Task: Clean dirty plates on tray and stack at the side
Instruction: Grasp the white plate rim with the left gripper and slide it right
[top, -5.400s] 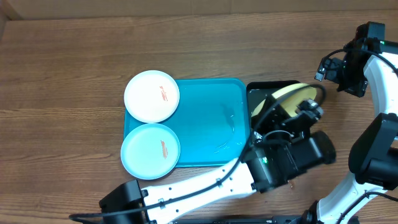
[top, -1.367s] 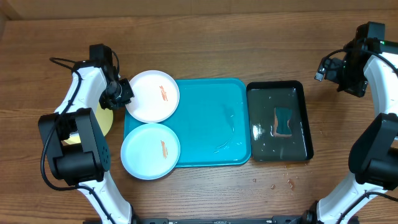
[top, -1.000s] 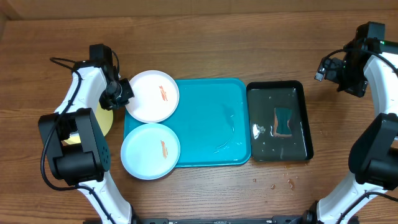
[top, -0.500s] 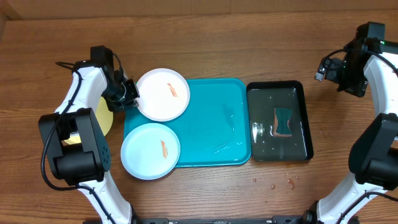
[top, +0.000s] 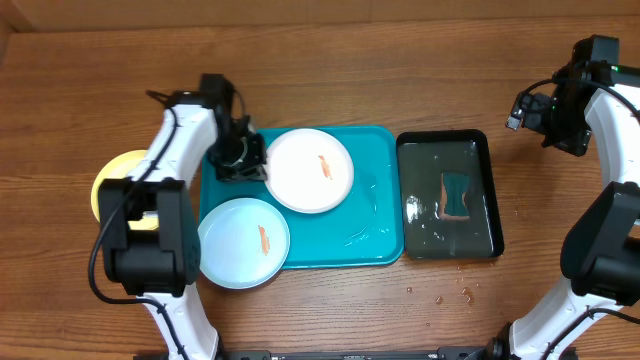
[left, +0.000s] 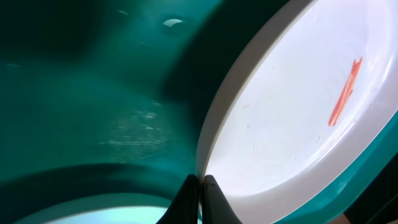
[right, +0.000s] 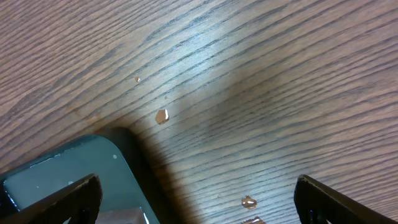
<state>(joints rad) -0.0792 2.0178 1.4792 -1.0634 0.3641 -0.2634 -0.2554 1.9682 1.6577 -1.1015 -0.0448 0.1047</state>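
Observation:
My left gripper (top: 255, 165) is shut on the rim of the white plate (top: 310, 170), which has a red-orange smear and sits over the upper middle of the turquoise tray (top: 370, 230). In the left wrist view my fingertips (left: 201, 186) pinch the white plate's edge (left: 298, 124) above the tray (left: 93, 93). The pale blue plate (top: 243, 242), also smeared, lies at the tray's lower left. The yellow-green plate (top: 110, 175) lies on the table left of the tray, partly hidden by my left arm. My right gripper (top: 560, 115) is open and empty, far right, above bare wood (right: 261, 93).
A smaller black tray (top: 425, 245) holding water and a teal sponge (top: 456, 195) stands right of the turquoise tray; its corner shows in the right wrist view (right: 68, 180). Water drops (top: 450, 295) lie on the wood in front of it.
My left gripper took hold of the white plate at the tray's upper left and dragged it rightward to the tray's upper middle. The yellow-green plate is now less covered. The right arm has not moved.

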